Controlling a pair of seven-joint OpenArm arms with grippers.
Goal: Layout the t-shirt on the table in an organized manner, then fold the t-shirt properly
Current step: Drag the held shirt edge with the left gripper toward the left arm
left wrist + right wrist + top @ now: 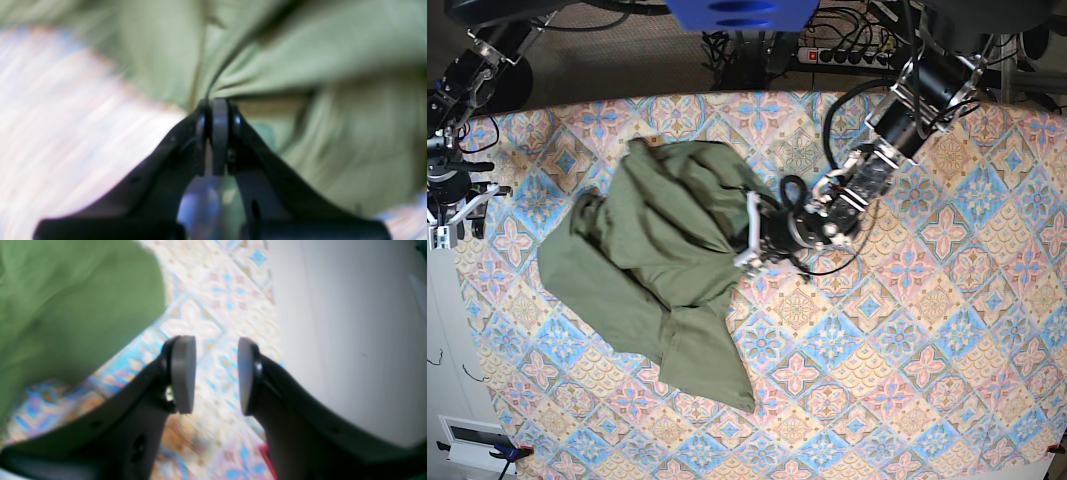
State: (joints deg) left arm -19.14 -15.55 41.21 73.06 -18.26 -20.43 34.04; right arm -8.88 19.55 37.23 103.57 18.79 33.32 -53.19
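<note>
Left wrist view is motion-blurred, so we can't read weave or hems there; table (66,133) is just pale streaks. Shirt (667,260) is bunched: neck, label and sleeves are folded under or lost in creases, and we can't tell front from back. Right gripper (216,373) is plainly visible in the base view, at the far-left edge; a plain white surface (350,333) fills the right of its wrist view.

Shirt lies left of centre on the table, crumpled. Long axis runs from the far-left hump to a tapered flap pointing near-right, tip near centre.

Left gripper (218,110) has its pads pinched together on a fold at the shirt's right edge, with creases fanning from the pinch. Right gripper's fingers (181,373) are parted, holding nothing, over bare table beside the shirt's edge.
</note>
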